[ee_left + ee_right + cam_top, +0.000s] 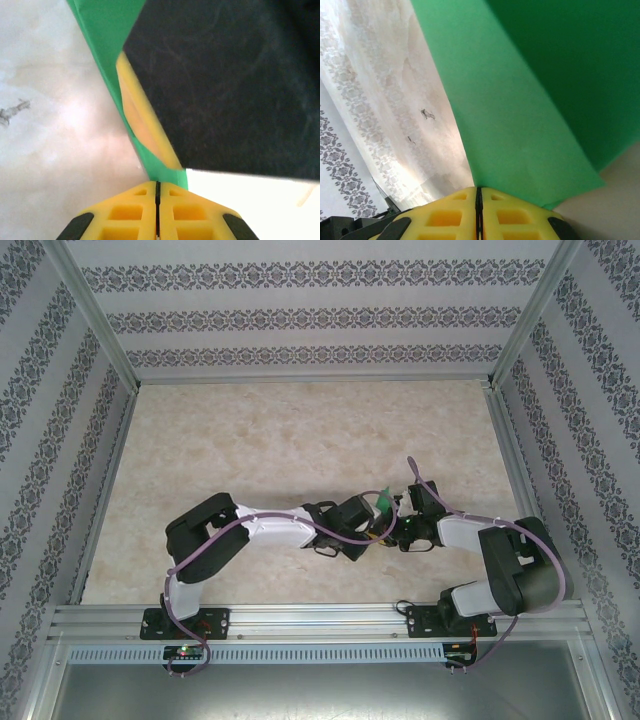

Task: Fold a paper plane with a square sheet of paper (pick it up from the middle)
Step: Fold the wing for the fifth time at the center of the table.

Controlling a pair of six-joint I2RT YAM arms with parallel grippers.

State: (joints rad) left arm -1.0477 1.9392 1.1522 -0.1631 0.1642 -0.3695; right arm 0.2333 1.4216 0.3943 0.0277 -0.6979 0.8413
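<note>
Past the arm bases (pixel 185 623) at the near edge, seen from above: left gripper (pixel 372 524) and right gripper (pixel 398 524) nose to nose over the table (pixel 300 430), a sliver of the square sheet of paper (pixel 383 502) green between them. From the left wrist, yellow fingers (pixel 130 210) clamped shut on the sheet's narrow end, beside a dark blurred body (pixel 230 85). From the right wrist, likewise pinched tight on a broad creased green panel.

Both arms reach inward, and their wrists meet almost tip to tip. The left arm (pixel 270 530) lies low, its forearm stretched toward the other hand. The right arm (pixel 500 575) bends sharply at the elbow and doubles back. The left gripper (pixel 157 187) and the right gripper (pixel 479 191) each have their yellow fingers (pixel 130 215) pressed flat together, pinching the green paper (pixel 520 100) at the seam between the tips.
</note>
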